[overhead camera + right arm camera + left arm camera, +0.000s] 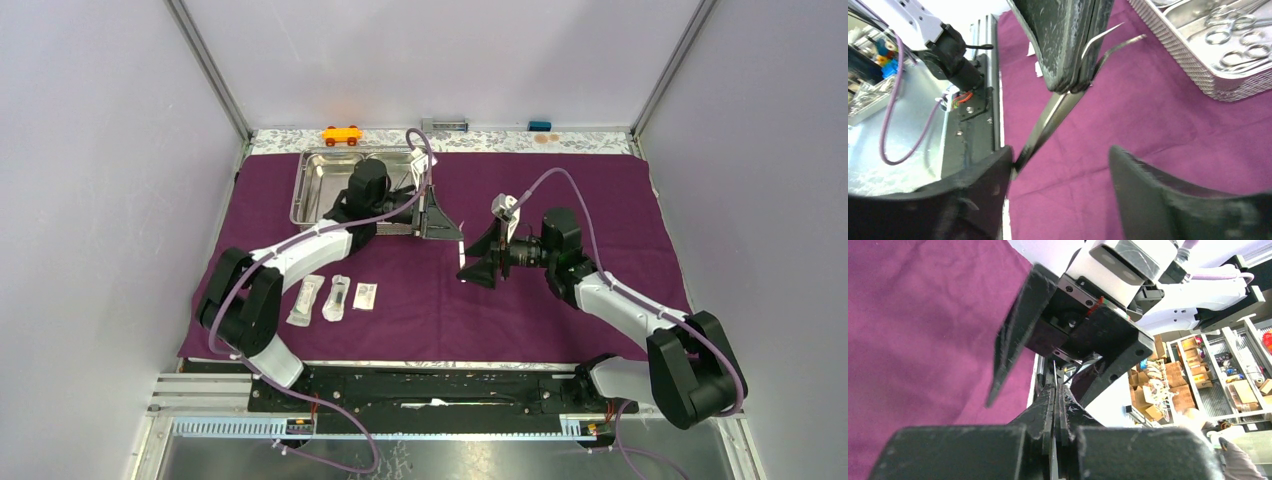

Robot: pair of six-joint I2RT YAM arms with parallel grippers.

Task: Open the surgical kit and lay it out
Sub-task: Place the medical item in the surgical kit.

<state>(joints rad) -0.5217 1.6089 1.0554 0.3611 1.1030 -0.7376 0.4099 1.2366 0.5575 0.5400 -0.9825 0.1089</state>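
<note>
The dark purple cloth [560,200] lies spread flat on the table. The steel tray [325,185] sits on its far left; in the right wrist view [1198,70] it holds ring-handled forceps [1238,30]. My left gripper [445,225] is shut on thin steel tweezers [1048,117], held above the cloth just right of the tray; the pinch also shows in the left wrist view [1057,390]. My right gripper [478,262] is open and faces it [1060,150]. The tweezers' rear end reaches its left fingertip [998,170]. Three small sealed packets [337,297] lie in a row near the front left.
A small orange toy car [341,134], a grey object [445,125] and a blue object [540,125] sit on the far table edge beyond the cloth. Grey walls enclose three sides. The arms' base rail [430,385] runs along the near edge.
</note>
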